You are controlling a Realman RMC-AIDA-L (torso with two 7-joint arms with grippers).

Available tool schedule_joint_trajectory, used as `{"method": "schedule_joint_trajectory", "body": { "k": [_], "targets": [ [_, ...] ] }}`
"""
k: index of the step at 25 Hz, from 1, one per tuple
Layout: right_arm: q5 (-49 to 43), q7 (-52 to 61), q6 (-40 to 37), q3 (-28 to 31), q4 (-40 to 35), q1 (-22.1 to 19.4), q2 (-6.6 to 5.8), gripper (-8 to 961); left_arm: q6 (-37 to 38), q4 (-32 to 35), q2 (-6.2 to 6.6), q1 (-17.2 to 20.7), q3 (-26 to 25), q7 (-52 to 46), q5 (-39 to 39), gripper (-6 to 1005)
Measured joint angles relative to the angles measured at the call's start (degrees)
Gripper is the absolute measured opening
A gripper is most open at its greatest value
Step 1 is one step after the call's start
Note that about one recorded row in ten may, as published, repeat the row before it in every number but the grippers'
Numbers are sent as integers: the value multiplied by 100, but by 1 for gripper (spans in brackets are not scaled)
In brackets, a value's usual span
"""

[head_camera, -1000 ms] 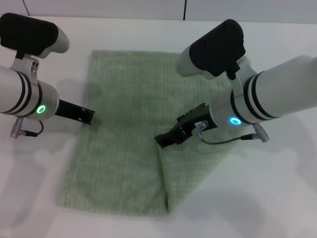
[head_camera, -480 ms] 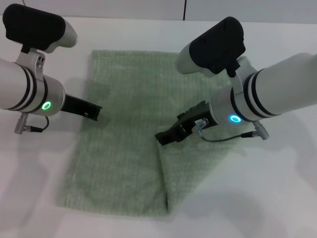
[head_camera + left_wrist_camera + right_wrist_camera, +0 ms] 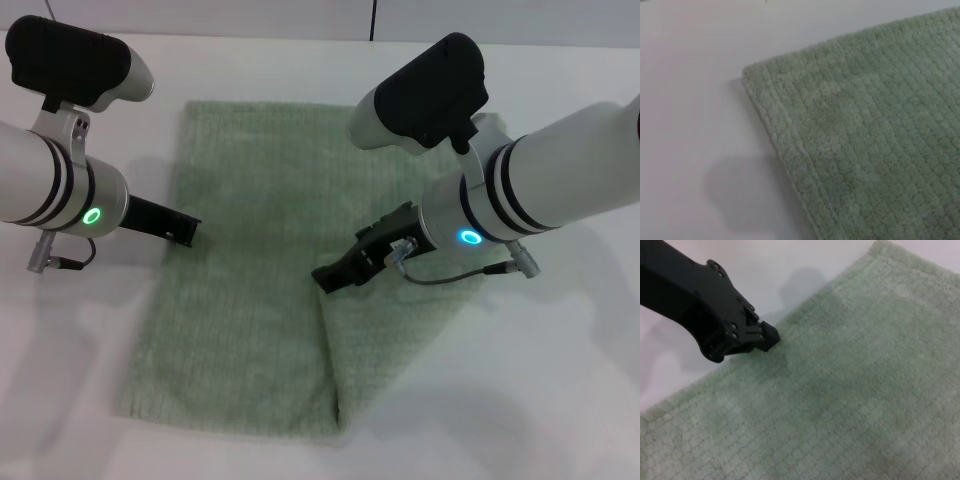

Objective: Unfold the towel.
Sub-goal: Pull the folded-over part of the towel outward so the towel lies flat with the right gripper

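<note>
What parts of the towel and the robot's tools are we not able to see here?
- Head view: the right arm covers part of the towel near its far right corner.
- Head view: right tool tip is dark; open or shut is unclear.
- Left wrist view: left tool absent; towel cut by the frame edges.
- What lies under the fold is hidden.

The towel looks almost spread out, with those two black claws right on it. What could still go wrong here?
1. A flap of the towel still lies folded over near its middle, where the right gripper sits at the fold's edge. It might pinch both layers, or just slide off the thick pile.
2. The left gripper is at the towel's left edge. If it presses too lightly, a pull from the other side could probably drag the whole towel across the white table rather than opening it.
</note>
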Motion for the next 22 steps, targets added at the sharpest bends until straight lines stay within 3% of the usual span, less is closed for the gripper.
{"method": "schedule_joint_trajectory", "body": {
  "k": [22],
  "targets": [
    [40,0,-308,-233,-387,280,12,657,-36,76,1,-91,38,0,-2,49]
  ]
}}
